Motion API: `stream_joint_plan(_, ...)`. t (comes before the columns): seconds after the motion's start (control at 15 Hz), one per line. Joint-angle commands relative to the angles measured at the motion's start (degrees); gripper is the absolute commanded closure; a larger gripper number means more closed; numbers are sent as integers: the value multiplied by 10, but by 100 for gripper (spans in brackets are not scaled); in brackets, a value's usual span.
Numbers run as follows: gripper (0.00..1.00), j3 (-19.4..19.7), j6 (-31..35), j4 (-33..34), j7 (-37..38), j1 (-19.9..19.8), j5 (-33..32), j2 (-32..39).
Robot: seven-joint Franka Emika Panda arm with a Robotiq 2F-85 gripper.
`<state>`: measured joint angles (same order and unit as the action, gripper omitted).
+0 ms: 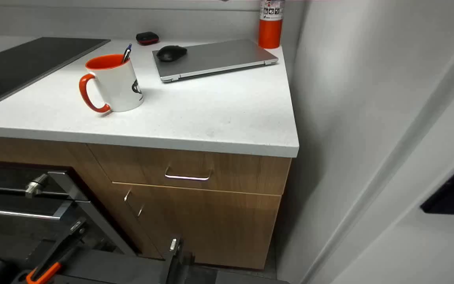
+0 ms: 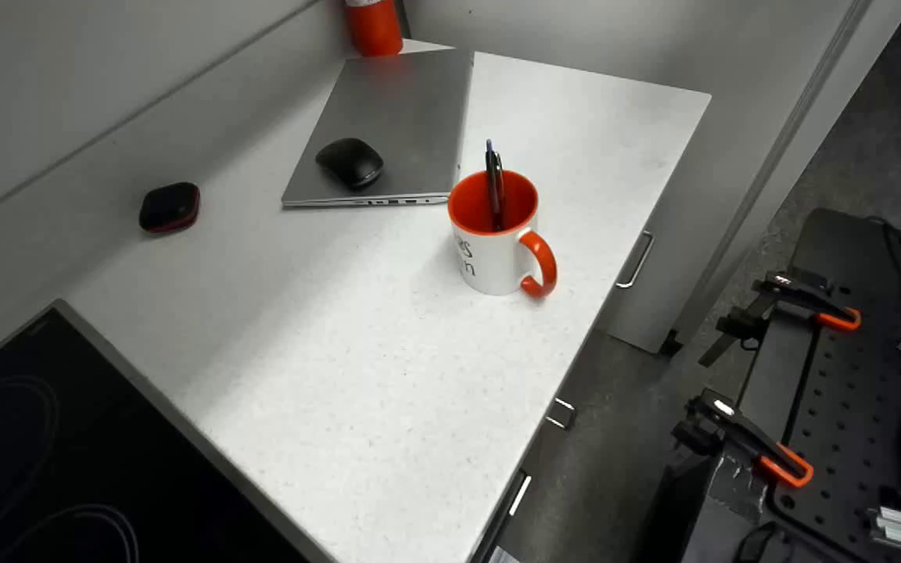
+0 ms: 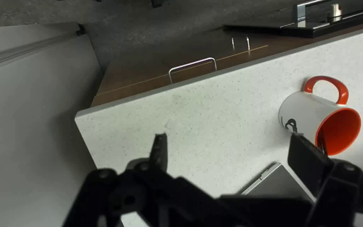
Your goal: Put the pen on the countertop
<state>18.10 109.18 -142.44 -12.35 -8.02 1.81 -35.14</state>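
The dark pen point(image 1: 127, 54) has a blue end and stands tilted inside the mug, its top above the rim in both exterior views point(image 2: 494, 184). In the wrist view only a dark part of the pen point(image 3: 322, 143) shows inside the mug. The white mug point(image 1: 117, 90) has an orange inside and handle and stands upright on the white countertop point(image 1: 219, 114); the mug also shows at right in the wrist view point(image 3: 306, 115). My gripper point(image 3: 228, 138) is open and empty above the countertop, its right finger near the mug in the picture. The gripper is out of both exterior views.
A closed grey laptop point(image 1: 219, 57) lies behind the mug, with a black mouse point(image 2: 350, 163) on it. A black-and-red case point(image 2: 169, 208) lies near the back wall. A red cylinder point(image 1: 270, 31) stands in the back corner. A dark cooktop point(image 2: 44, 438) and a grey side panel point(image 1: 329, 98) flank the countertop.
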Motion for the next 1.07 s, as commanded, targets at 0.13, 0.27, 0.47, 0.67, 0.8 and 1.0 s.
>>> stream_joint_plan(0.13, 0, -9, -1, 1, -5, -10, 6, 2)
stream_joint_plan(0.27, 0, -18, 5, -3, -11, 5, 14, 6)
stream_joint_plan(0.47, 0, -44, 16, -10, -11, 37, 51, 19)
stream_joint_plan(0.67, 0, -74, 36, -6, -10, 71, 102, 47)
stream_joint_plan(0.8, 0, -90, 53, 2, -10, 87, 123, 71)
stream_joint_plan(1.0, 0, -103, 46, -4, -5, 82, 114, 68)
